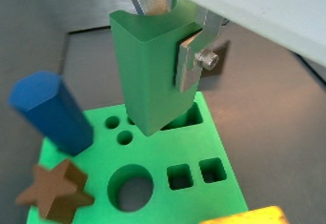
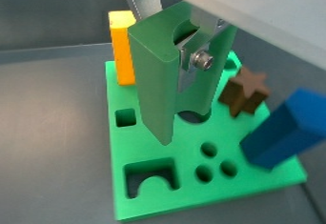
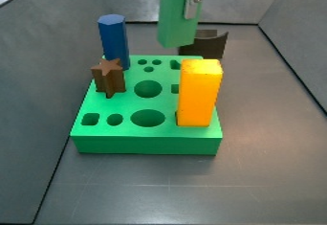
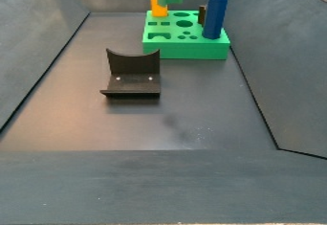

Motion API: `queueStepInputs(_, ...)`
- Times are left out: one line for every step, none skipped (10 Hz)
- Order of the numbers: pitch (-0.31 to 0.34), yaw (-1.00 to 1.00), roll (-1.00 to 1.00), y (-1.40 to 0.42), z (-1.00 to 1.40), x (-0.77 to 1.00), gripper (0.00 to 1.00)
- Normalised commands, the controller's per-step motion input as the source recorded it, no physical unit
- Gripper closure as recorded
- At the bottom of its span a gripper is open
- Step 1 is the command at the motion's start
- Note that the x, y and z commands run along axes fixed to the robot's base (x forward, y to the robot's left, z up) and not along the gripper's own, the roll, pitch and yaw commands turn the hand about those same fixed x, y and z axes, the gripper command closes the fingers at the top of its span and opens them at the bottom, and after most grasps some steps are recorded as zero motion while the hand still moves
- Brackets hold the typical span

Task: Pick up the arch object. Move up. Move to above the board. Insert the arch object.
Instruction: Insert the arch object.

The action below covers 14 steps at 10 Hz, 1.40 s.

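Observation:
My gripper is shut on the arch object, a dull green narrow block held upright by its upper end. Both also show in a wrist view, the gripper and the arch object. The block hangs just above the board, a bright green slab with round and shaped holes, its lower end over the back part of the board near a slot. An arch-shaped hole lies open on the board. In a side view the arch object is above the board's far edge.
Standing in the board are a blue prism, a brown star and an orange block. The dark fixture stands on the grey floor away from the board. Grey walls enclose the floor.

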Motion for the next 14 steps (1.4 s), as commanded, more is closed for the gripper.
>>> queueStepInputs(-0.063,-0.73,0.0,0.25,-0.17,0.47,1.0)
queueStepInputs(-0.047,-0.75,0.0,0.22,-0.2,0.46,1.0)
queueStepInputs(-0.034,-0.83,0.0,0.17,-0.26,0.37,1.0)
queueStepInputs(-0.027,-0.89,0.0,0.13,-0.31,0.29,1.0)
queueStepInputs(0.0,-0.94,0.0,0.11,-0.44,0.21,1.0)
queueStepInputs(0.0,-0.95,0.0,0.12,-0.55,0.12,1.0)
queueStepInputs(0.0,-0.67,-0.02,0.23,-0.21,-0.29,1.0)
queueStepInputs(0.0,0.0,0.0,0.0,0.0,-0.11,1.0)
queueStepInputs(-0.047,0.0,-0.04,0.02,-0.03,0.0,1.0)
queueStepInputs(-0.237,-0.16,-0.28,0.21,-0.29,0.0,1.0)
queueStepInputs(-0.281,-0.36,-0.33,0.25,-0.26,-0.07,1.0)
queueStepInputs(-0.143,0.0,-0.1,0.07,-0.23,-0.12,1.0)
queueStepInputs(-0.059,0.0,-0.02,0.01,-0.27,-0.12,1.0)
queueStepInputs(-0.02,0.0,0.0,0.0,-0.29,-0.26,1.0)
